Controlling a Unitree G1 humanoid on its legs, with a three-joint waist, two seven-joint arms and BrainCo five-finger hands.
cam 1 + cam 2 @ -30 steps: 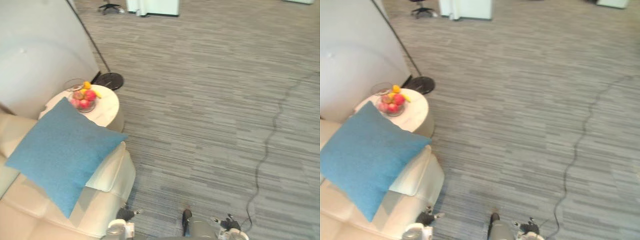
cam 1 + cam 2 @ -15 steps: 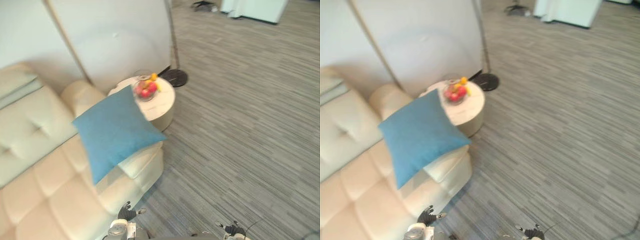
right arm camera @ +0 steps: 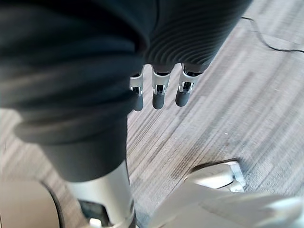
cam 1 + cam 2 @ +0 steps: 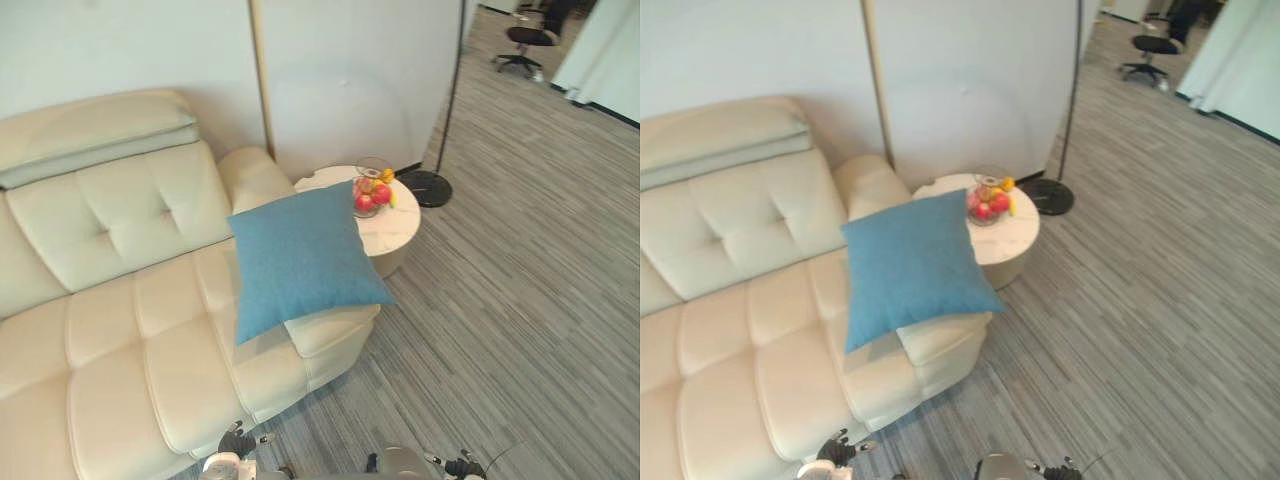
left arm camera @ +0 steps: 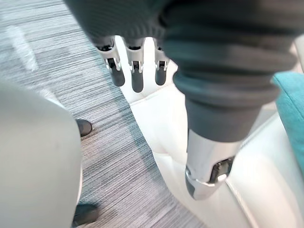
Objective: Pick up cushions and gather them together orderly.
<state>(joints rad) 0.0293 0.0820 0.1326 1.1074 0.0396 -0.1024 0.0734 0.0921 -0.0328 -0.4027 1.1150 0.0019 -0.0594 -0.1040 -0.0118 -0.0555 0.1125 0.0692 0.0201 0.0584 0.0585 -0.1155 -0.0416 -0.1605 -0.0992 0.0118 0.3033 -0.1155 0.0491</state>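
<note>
One blue cushion [image 4: 300, 255] is counted, at the centre of the frame, on one cream tufted sofa [image 4: 110, 300] filling the left half. One round white side table [image 4: 398, 228] is seen right of centre, with one glass fruit bowl [image 4: 372, 190] on it; its red and yellow fruits are too small to be counted. One floor lamp [image 4: 424, 188] and one office chair [image 4: 527, 40] are counted at upper right. Two hands are counted, one left hand [image 5: 137, 76] and one right hand [image 3: 159, 92].
</note>
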